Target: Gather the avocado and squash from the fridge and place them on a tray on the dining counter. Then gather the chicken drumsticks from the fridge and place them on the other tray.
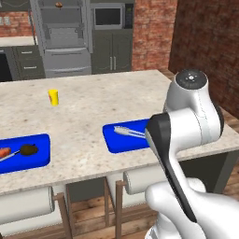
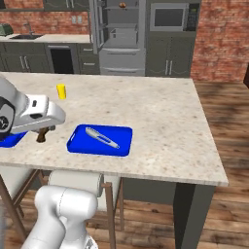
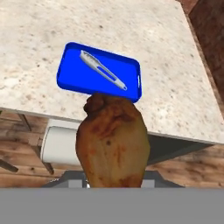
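Observation:
My gripper [image 2: 42, 132] is shut on a golden-brown chicken drumstick [image 3: 112, 140], which hangs at the near edge of the dining counter [image 1: 93, 107], just left of the other tray [image 2: 80, 143]. In the hand view the drumstick hides my fingertips, and that blue tray [image 3: 72, 78] lies beyond it with a silver utensil [image 3: 103, 70] inside. Farther left, the first blue tray [image 1: 42, 156] holds the dark avocado [image 1: 29, 150] and the orange-red squash [image 1: 4, 152]. The arm covers the near right corner of the other tray [image 1: 116, 140] in the left base view.
A small yellow cup [image 1: 53, 97] stands on the counter behind the trays. White-cushioned stools [image 2: 73, 180] sit under the near edge. The fridge [image 2: 121, 34] stands open on the far wall with a small item [image 2: 123, 5] on its top shelf.

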Tool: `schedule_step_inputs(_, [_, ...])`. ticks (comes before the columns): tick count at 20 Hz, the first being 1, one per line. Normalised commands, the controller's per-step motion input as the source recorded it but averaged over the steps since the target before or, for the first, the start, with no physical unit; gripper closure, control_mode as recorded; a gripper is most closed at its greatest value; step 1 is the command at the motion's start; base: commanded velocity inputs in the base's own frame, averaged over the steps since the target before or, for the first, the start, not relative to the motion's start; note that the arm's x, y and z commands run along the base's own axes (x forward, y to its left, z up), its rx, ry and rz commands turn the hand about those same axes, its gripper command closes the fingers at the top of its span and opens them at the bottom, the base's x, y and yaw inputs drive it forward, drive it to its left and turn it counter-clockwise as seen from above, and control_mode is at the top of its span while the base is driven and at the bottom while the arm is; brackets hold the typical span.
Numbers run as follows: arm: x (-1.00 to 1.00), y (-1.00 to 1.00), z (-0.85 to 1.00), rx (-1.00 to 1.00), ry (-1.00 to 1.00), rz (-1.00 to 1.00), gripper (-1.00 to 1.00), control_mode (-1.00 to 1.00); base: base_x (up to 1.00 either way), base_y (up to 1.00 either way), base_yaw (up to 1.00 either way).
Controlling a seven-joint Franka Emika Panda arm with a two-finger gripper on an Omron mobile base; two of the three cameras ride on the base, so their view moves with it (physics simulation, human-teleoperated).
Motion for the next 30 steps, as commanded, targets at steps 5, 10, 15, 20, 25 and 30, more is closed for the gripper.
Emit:
schedule_step_inputs(5, [0.67,0.09,-0.37,0.0,0.02,0.0,1.0,-1.0,0.0,0.0,0.0])
schedule_step_inputs(10, [0.63,0.1,-0.44,0.0,0.05,0.01,1.0,-1.0,0.0,0.0,0.0])
schedule_step_inputs(15, [0.67,0.14,-0.39,0.0,0.08,0.01,1.0,-1.0,0.0,0.0,0.0])
schedule_step_inputs(20, [0.6,0.13,-0.4,0.0,0.1,0.0,1.0,-1.0,0.0,0.0,0.0])
schedule_step_inputs(25, [0.57,0.15,-0.49,0.0,0.1,0.0,1.0,-1.0,0.0,0.0,0.0])
schedule_step_inputs(30, [0.5,0.16,-0.49,0.0,0.09,0.0,1.0,-1.0,0.0,0.0,0.0])
